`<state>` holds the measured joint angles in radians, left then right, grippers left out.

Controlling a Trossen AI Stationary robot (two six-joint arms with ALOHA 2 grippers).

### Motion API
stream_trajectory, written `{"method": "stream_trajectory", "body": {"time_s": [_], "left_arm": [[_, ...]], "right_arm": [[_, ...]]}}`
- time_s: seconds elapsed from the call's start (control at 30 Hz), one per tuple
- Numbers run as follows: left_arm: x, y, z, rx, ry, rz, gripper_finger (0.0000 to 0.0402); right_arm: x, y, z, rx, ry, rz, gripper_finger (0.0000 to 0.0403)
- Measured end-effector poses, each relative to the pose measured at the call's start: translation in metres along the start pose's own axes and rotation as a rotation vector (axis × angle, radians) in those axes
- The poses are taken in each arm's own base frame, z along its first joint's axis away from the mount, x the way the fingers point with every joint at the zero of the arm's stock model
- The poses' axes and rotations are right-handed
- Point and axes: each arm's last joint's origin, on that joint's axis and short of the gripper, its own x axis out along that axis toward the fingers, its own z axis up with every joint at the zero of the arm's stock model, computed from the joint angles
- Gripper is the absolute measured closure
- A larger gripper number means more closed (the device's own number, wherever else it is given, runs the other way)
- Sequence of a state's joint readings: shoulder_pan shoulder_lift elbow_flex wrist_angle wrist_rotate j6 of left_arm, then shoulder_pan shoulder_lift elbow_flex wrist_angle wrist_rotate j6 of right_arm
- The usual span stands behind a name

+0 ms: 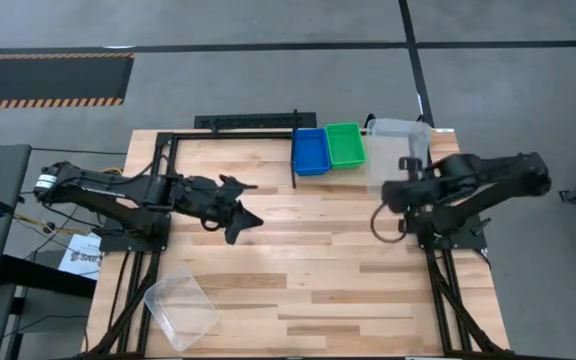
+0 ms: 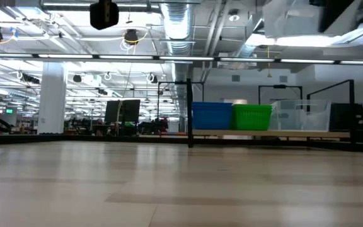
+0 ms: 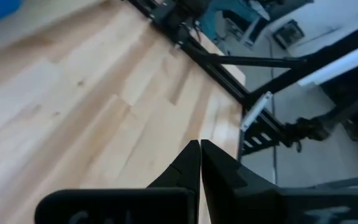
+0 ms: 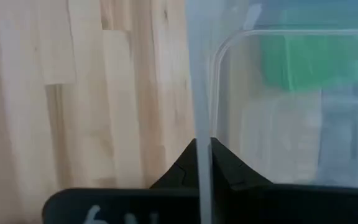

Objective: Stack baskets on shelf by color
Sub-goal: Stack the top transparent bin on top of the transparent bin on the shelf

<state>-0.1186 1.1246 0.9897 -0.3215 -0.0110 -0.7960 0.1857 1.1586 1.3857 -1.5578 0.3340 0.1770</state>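
My right gripper pinches the wall of a clear basket, held up over the shelf's right end, beside the green basket and blue basket. I should lower it slowly and straight, then let go. My left gripper is pressed together, empty, over the table's middle. Another clear basket waits near the front left corner. I can read no writing.

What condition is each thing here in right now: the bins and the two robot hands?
Blue plastic basket: on the wood shelf, upright.
Green plastic basket: on the shelf beside the blue one.
Clear see-through basket: pinched by its wall, above the shelf's right end.
Second clear basket: lying apart on the table's near-left corner.
Right end effector: shut on the clear wall.
Left end effector: shut, empty.
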Motion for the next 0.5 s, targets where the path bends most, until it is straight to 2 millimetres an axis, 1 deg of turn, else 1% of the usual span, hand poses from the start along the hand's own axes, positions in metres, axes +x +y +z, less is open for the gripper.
{"method": "stream_trajectory", "body": {"time_s": [0.07,0.13,0.2,0.27,0.5], "left_arm": [[-0.001,0.002,0.001,0.008,-0.009,0.021,0.0401],[-0.001,0.004,0.001,0.011,-0.005,0.044,0.0401],[0.0,0.006,0.001,0.009,-0.003,0.063,0.0401],[0.001,0.007,0.001,0.009,-0.011,0.079,0.0401],[0.001,0.011,0.0,0.009,-0.019,0.131,0.0401]], "right_arm": [[0.001,-0.013,-0.005,-0.058,-0.044,-0.015,0.0385],[0.008,-0.024,-0.01,-0.098,0.012,-0.065,0.0385],[0.017,-0.036,-0.019,-0.1,0.087,-0.098,0.0385],[0.028,-0.045,-0.021,-0.088,0.098,-0.103,0.0385],[0.065,-0.059,-0.034,-0.112,0.127,-0.096,0.0385]]}}
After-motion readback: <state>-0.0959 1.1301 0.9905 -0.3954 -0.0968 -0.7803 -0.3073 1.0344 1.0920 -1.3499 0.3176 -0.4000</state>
